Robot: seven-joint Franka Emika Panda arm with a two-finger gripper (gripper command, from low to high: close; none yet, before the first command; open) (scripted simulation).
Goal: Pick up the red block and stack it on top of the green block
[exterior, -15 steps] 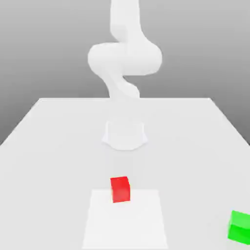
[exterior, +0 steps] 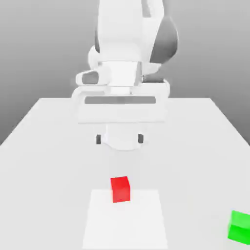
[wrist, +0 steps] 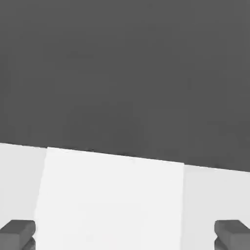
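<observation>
A: Red block point(exterior: 120, 189) where?
B: On the table point(exterior: 44, 146), at the far edge of a paler square patch point(exterior: 124, 224), near the middle of the exterior view. Upright, flat on its base, touching nothing else.

A: And the green block point(exterior: 239, 226)?
B: Well apart from the red, down by the exterior view's right edge, partly cut off by the frame. Also flat on the table.

A: Gripper point(exterior: 119, 139)?
B: Hanging beyond the red block, above the table, well clear of both blocks. Two dark fingertips point(exterior: 99, 139) set far apart, so spread wide, holding nothing. Same in the hand view: gripper point(wrist: 124, 234) with a dark fingertip point(wrist: 18, 232) at each side, a broad gap between, pale patch point(wrist: 110, 200) and table point(wrist: 215, 195) below, dark backdrop point(wrist: 125, 68) beyond.

A: Arm?
B: White arm point(exterior: 129, 44) bulking large behind and above the gripper, with a wide white hand body point(exterior: 120, 100) across it.
</observation>
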